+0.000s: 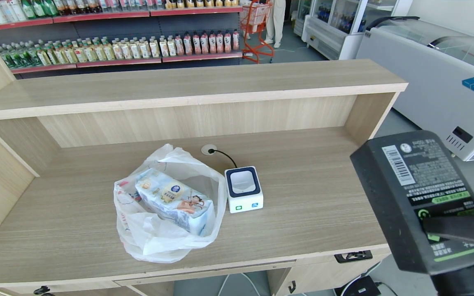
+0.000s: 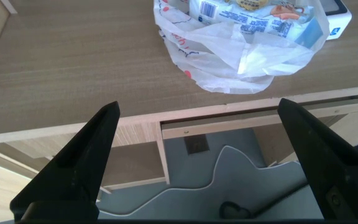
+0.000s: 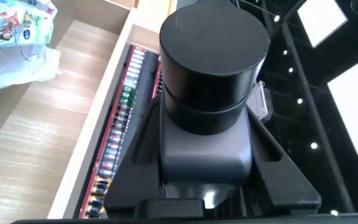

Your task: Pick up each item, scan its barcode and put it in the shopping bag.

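The right claw [image 3: 207, 149] is clamped on a black plastic bottle with a round cap [image 1: 418, 193], held off the right end of the light wooden bench [image 1: 311, 193]. The bottle's label faces up, showing a white barcode strip, green bars and white print too fine to read. The left claw [image 2: 199, 109] hangs spread wide just short of the bench's front edge. Mid-bench, a white plastic shopping bag [image 1: 138, 234] holds a pale-blue printed tissue pack [image 1: 175, 201], just beside a white square barcode scanner [image 1: 243, 189].
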